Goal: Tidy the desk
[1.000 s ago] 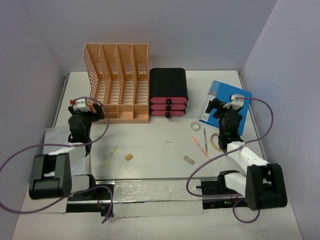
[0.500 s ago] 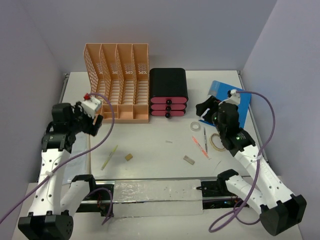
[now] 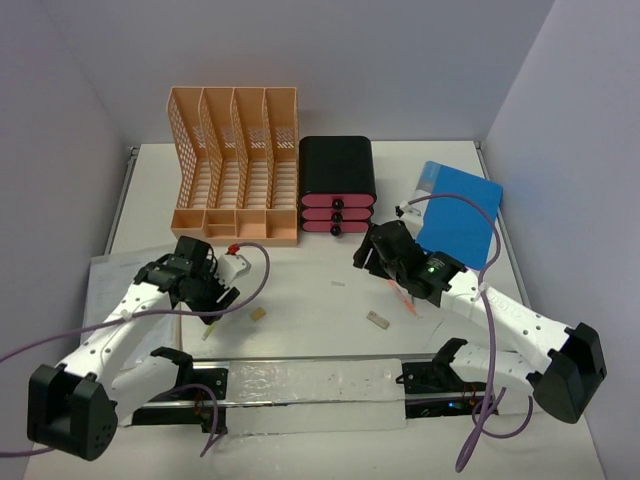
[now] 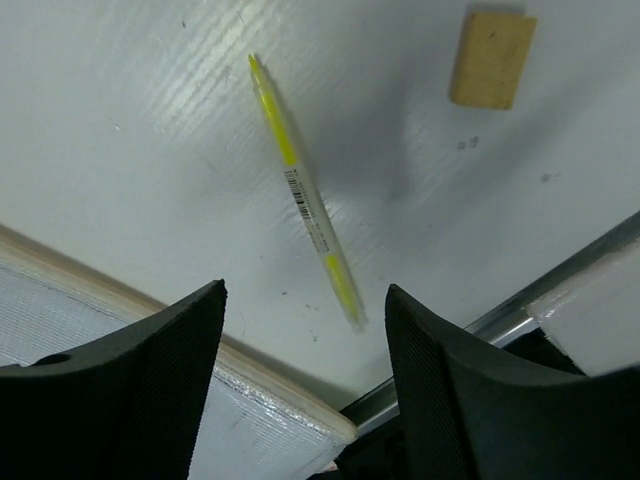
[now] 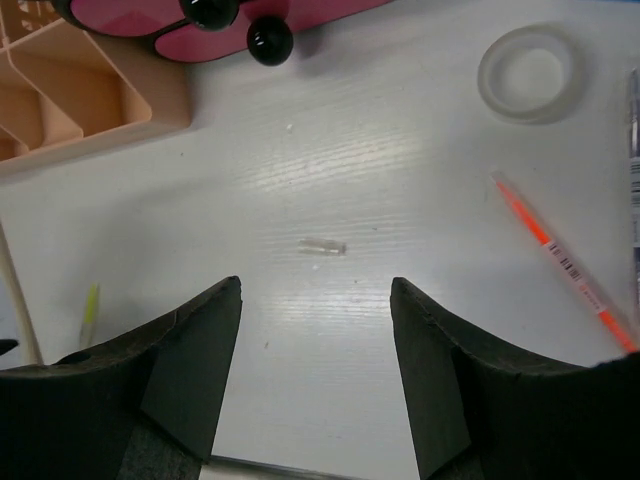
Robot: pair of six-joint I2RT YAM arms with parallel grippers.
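Observation:
The desk (image 3: pixel 300 262) is a white tabletop with scattered small items. My left gripper (image 3: pixel 216 297) hovers low at the front left, open and empty (image 4: pixel 305 300), directly over a yellow pen (image 4: pixel 305 195). A tan eraser (image 4: pixel 492 58) lies just beyond the pen. My right gripper (image 3: pixel 366 254) hangs over the middle of the desk, open and empty (image 5: pixel 315 290). A small clear piece (image 5: pixel 322 247) lies just ahead of its fingertips. An orange pen (image 5: pixel 560 258) and a clear tape ring (image 5: pixel 531 74) lie to its right.
A peach lattice file rack (image 3: pixel 235 165) and a black box with pink drawers (image 3: pixel 338 185) stand at the back. A blue notebook (image 3: pixel 462 215) lies back right. A second tan eraser (image 3: pixel 378 320) sits front centre. A foil-covered rail (image 3: pixel 310 385) runs along the near edge.
Both arms have unfolded from the sides and reached in and down toward the middle of the desk. Both grippers have narrowed a little but remain open.

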